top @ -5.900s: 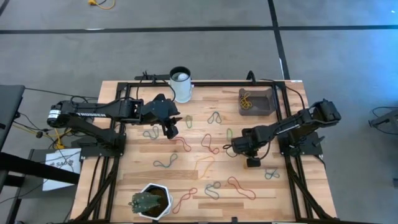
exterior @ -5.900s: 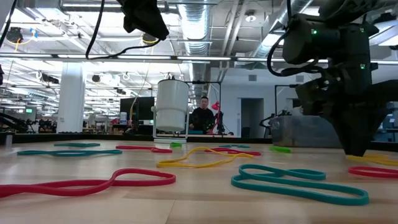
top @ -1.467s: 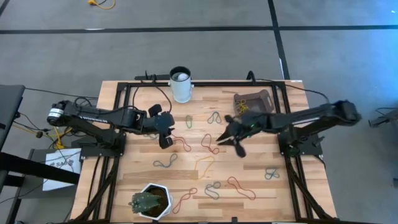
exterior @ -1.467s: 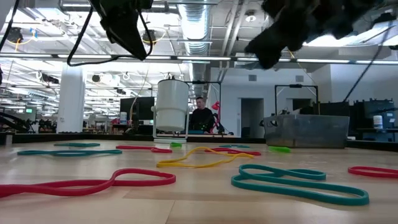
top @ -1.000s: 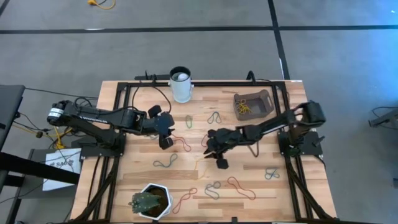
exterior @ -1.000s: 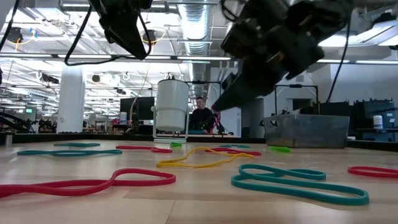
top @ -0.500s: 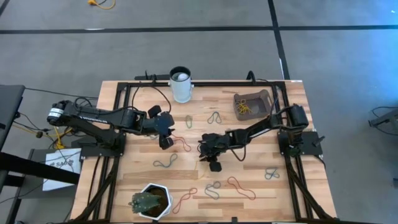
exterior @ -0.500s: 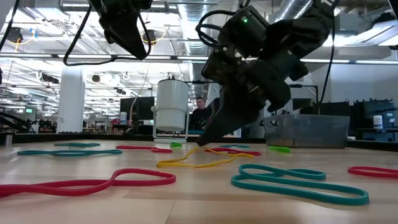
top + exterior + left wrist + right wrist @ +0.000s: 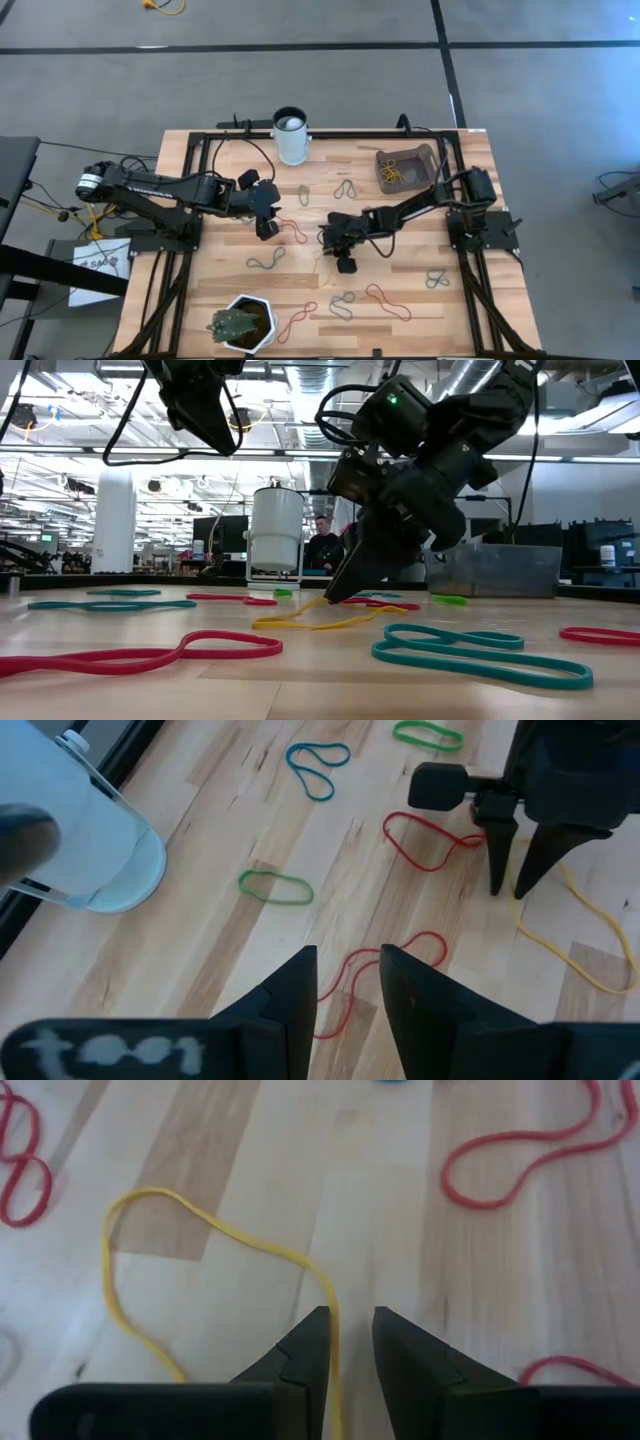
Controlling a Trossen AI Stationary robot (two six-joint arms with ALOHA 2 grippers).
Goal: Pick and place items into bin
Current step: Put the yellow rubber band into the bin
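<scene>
I see the wooden bench (image 9: pixel 200 300) carrying everything, with both arms reaching toward its middle. The white cup (image 9: pixel 290 135) stands at the far edge, and the white plant pot (image 9: pixel 243 322) sits at the near edge on my left side. The bin (image 9: pixel 407 166), a small dark tray, rests near the far right corner and already holds a few yellowish bands. Rubber bands lie scattered flat across the boards: red (image 9: pixel 292 232), green (image 9: pixel 304 194), blue-grey (image 9: pixel 344 305) and one yellow band (image 9: pixel 200 1270) near the centre. My right tool (image 9: pixel 328 246) is down at the bench over that yellow band; in the right wrist view its tips stand narrowly apart with the yellow strand running in beside one tip, and I cannot confirm a grip. My left tool (image 9: pixel 267 227) hangs above the bench beside a red band, its fingers (image 9: pixel 290 995) slightly parted and holding nothing.
</scene>
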